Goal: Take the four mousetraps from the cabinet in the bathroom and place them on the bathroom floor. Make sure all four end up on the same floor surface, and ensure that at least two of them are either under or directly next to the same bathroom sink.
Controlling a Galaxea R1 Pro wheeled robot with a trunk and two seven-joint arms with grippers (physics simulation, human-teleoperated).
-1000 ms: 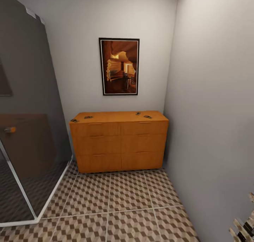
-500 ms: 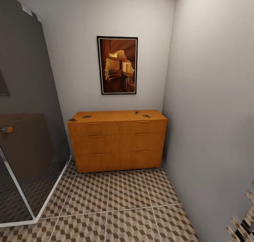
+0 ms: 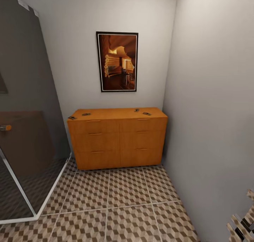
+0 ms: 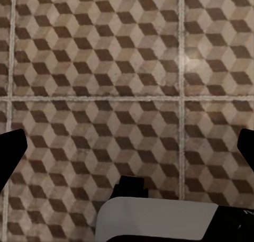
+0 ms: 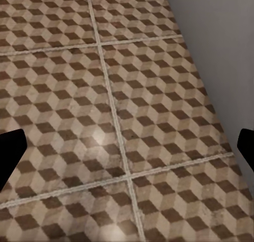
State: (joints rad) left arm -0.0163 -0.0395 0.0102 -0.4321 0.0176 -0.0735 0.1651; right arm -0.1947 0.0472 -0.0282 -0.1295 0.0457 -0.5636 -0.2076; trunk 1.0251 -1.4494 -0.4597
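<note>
Orange-brown cabinet (image 3: 118, 137) carries four mousetraps (image 3: 86, 114) on top, well ahead of and above both pincers. I judge neither arm nearer. Left pincer (image 4: 127, 146) and right pincer (image 5: 127, 146) hang spread wide, empty, over floor (image 3: 116, 199).

Ahead of you, the cabinet (image 3: 118, 137) stands on the bathroom floor (image 3: 116, 206), backed against the far wall, its right end beside the side wall. On its top lie four mousetraps: two near the left end (image 3: 72, 117) (image 3: 86, 114), two right of centre (image 3: 136, 110) (image 3: 146, 113). A framed picture (image 3: 117, 62) hangs above it. The glass shower wall (image 3: 24, 129) stands to its left.
</note>
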